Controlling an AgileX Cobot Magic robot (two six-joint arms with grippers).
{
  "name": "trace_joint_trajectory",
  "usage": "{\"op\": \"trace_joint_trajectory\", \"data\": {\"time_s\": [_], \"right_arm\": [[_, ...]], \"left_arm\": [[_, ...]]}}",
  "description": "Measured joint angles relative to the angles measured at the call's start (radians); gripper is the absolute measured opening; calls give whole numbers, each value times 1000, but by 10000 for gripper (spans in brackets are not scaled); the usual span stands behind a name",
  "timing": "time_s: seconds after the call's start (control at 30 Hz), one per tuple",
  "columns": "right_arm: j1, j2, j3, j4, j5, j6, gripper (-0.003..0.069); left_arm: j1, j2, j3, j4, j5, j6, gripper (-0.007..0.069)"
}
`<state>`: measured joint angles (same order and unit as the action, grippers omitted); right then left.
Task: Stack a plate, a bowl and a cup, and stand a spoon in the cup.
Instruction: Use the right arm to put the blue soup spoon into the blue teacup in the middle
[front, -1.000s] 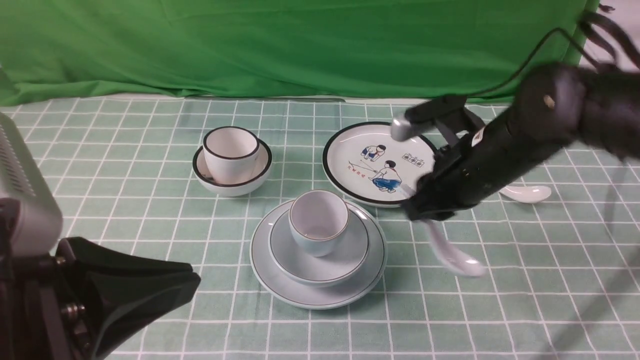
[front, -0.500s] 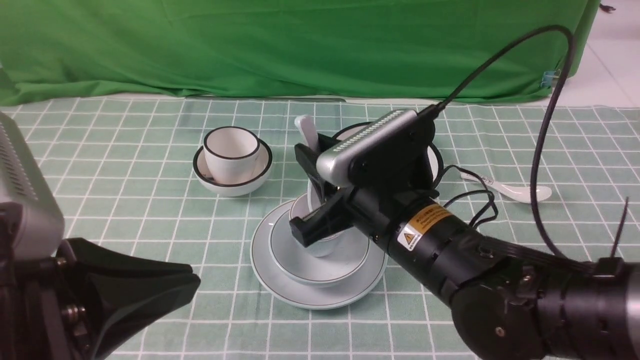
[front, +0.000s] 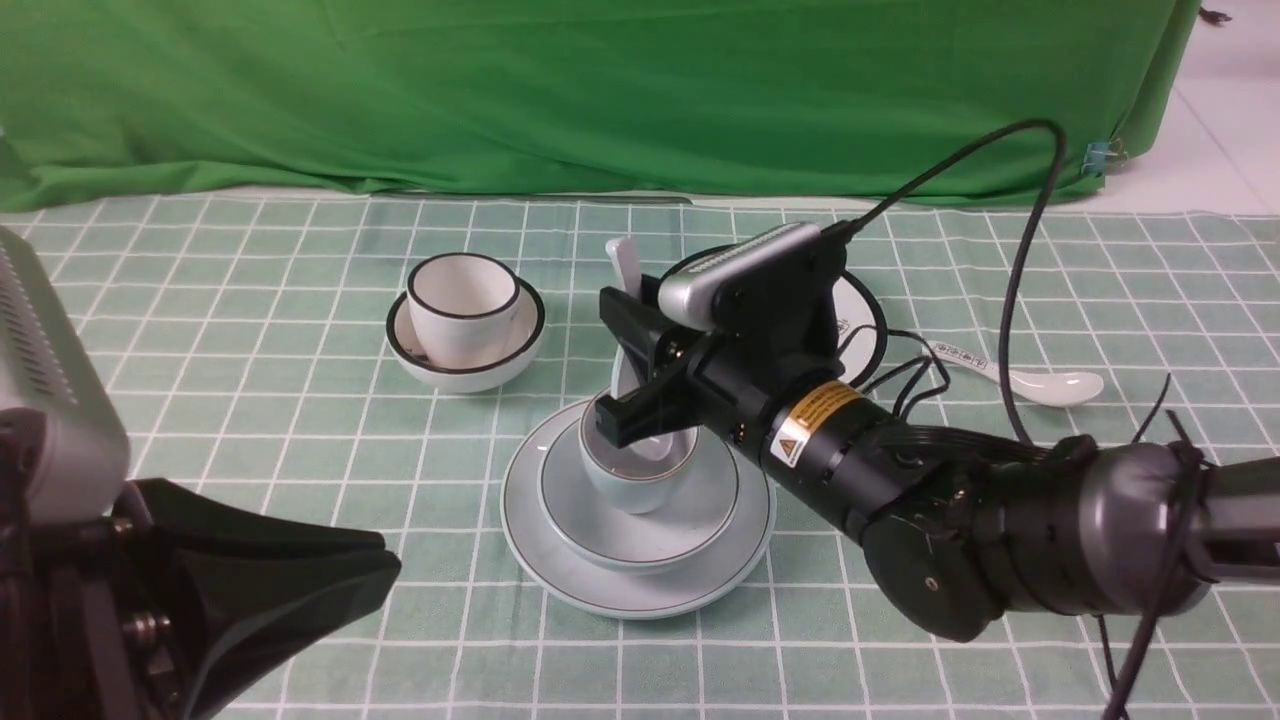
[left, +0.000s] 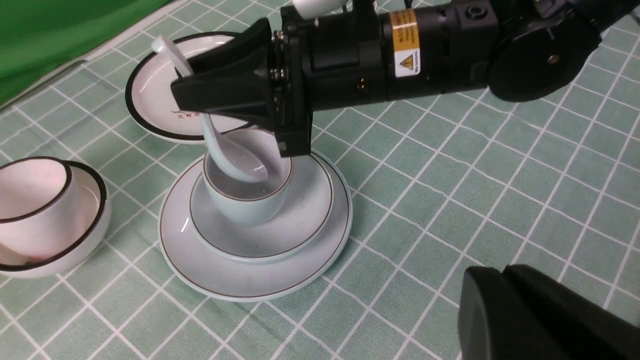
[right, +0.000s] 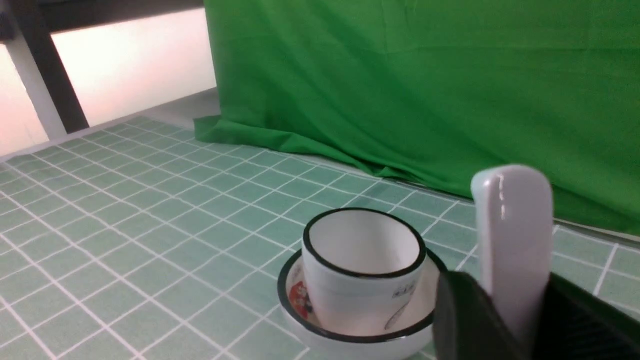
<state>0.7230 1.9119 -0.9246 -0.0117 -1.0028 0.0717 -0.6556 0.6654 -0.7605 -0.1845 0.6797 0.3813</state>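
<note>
Gripping the spoon (front: 622, 262) by its handle, the right gripper (front: 615, 365) holds its scoop tilted inside the cup (front: 635, 482), which sits in the bowl (front: 705, 520) on the plate (front: 640, 592). The left gripper is shut and empty.

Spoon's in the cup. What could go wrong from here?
The all-white ceramic soup spoon leans steeply in the small pale blue-white cup, its handle clamped by the right gripper; once released it may slide out or tip the cup. A gripper finger sits close over the cup's rim, so pulling back could nudge the cup off the plain pale shallow bowl.
</note>
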Motion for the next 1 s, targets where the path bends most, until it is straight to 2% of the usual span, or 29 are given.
{"op": "trace_joint_trajectory", "data": {"time_s": [0.2, 0.37, 0.47, 0.6, 0.77, 0.87, 1.0], "right_arm": [[0, 42, -1, -12, -1, 22, 182], [0, 52, -1, -12, 7, 23, 280], [0, 52, -1, -13, 7, 24, 311], [0, 33, 7, -14, 11, 24, 317], [10, -133, 93, -27, 41, 24, 321], [27, -281, 156, -36, 134, 24, 322], [63, -525, 236, -39, 394, 24, 315]], "left_arm": [[0, 0, 0, 0, 0, 1, 9], [0, 0, 0, 0, 0, 1, 9], [0, 0, 0, 0, 0, 1, 9], [0, 0, 0, 0, 0, 1, 9], [0, -6, 0, 5, -26, 2, 9], [0, -27, 3, 10, -77, 5, 9], [0, -129, 71, 13, -177, 5, 9]]}}
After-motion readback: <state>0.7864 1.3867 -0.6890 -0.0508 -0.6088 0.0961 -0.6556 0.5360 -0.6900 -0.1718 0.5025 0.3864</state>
